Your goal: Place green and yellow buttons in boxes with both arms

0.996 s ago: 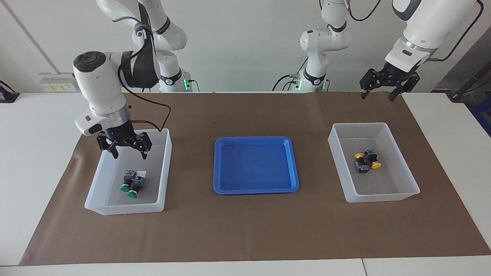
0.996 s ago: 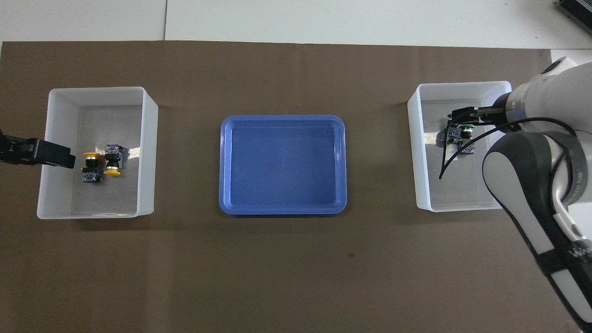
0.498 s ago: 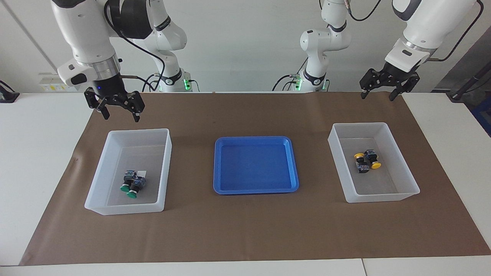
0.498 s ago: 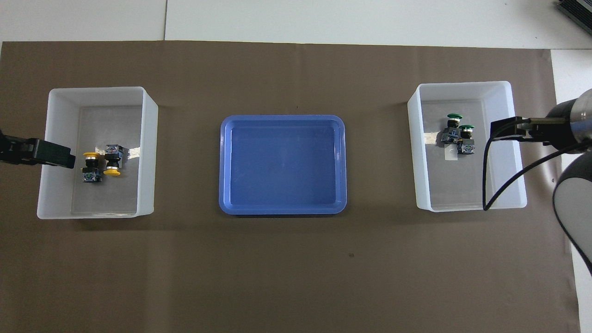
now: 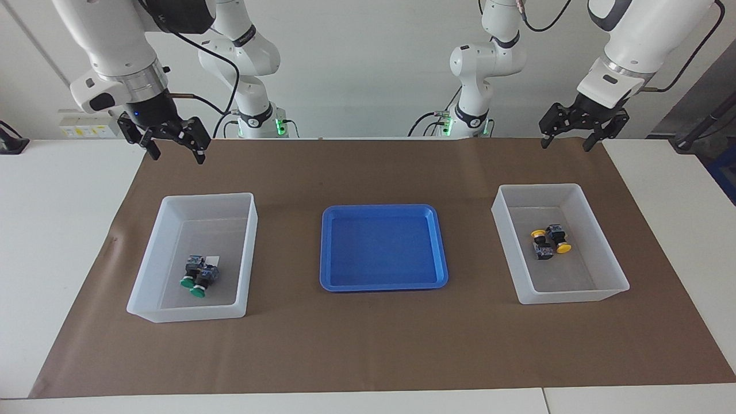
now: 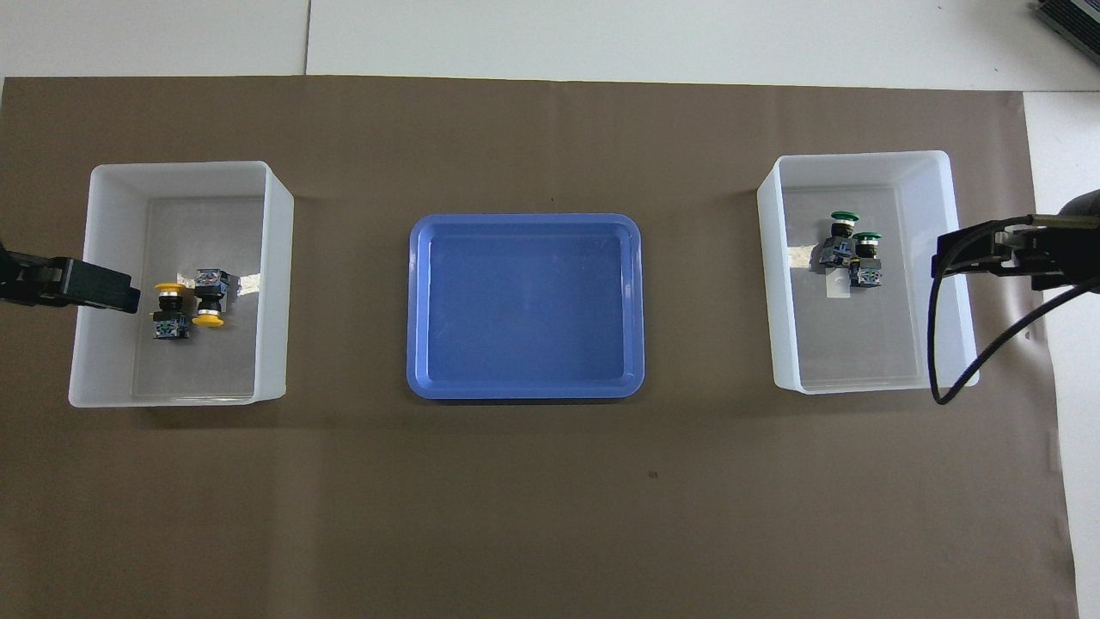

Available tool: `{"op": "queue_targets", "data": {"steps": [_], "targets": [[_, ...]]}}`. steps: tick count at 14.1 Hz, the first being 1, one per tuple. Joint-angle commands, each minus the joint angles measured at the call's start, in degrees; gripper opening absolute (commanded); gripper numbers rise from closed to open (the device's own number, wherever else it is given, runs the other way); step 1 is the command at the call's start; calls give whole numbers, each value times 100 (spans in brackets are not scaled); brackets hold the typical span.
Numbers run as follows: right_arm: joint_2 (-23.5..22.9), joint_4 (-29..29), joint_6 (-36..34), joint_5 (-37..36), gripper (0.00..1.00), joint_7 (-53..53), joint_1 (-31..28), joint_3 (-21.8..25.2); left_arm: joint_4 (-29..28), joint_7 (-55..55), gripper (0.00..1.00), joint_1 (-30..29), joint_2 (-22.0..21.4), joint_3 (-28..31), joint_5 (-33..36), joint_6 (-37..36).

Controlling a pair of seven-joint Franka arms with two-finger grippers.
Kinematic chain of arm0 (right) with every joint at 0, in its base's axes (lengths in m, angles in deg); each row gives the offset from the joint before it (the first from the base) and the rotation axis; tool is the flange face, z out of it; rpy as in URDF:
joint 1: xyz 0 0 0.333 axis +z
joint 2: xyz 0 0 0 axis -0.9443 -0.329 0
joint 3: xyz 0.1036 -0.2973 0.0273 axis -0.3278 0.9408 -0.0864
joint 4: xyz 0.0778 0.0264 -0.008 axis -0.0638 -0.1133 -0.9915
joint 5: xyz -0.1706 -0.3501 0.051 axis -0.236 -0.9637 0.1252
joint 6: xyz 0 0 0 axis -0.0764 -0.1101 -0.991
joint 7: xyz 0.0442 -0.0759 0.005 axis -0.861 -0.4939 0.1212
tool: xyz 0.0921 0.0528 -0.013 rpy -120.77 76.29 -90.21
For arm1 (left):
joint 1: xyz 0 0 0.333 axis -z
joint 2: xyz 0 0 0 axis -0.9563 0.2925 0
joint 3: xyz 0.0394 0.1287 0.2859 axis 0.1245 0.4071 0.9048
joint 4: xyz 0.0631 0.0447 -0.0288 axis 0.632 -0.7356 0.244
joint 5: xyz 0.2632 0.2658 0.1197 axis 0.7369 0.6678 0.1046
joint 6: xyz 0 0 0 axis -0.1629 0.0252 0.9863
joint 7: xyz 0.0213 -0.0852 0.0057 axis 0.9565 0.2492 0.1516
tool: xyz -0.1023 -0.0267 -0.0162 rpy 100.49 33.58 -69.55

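Two green buttons (image 5: 198,276) (image 6: 851,249) lie side by side in the white box (image 5: 207,196) at the right arm's end. Two yellow buttons (image 5: 549,241) (image 6: 189,305) lie in the other box (image 5: 537,187) at the left arm's end. My right gripper (image 5: 177,156) (image 6: 962,249) hangs open and empty, high over the brown mat by the green buttons' box. My left gripper (image 5: 565,146) (image 6: 112,292) waits open and empty, high over the mat by the yellow buttons' box.
A shallow blue tray (image 5: 379,208) (image 6: 524,219) with nothing in it sits on the brown mat (image 5: 368,345) between the two boxes. A black cable (image 6: 941,344) from the right arm hangs over the green buttons' box wall.
My right gripper has risen out of the green buttons' box and drawn back toward the robots, still open and empty. The left arm and all the buttons have stayed put.
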Motion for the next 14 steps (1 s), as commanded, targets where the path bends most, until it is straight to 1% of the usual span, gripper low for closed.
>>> {"op": "queue_targets", "data": {"steps": [1, 3, 5, 14], "targets": [[5, -32, -144, 49, 100, -5, -60, -26, -111, -19, 100, -21, -137, -3, 88, -60], [136, -277, -135, 41, 100, -49, -35, -18, -111, -19, 100, -21, -137, -3, 88, -60], [198, -392, -144, 40, 100, -31, -26, -26, -111, -19, 100, -21, -137, -3, 88, -60], [207, -411, -100, 40, 100, 21, 9, -35, -111, -19, 100, -21, -137, -3, 88, -60]]}}
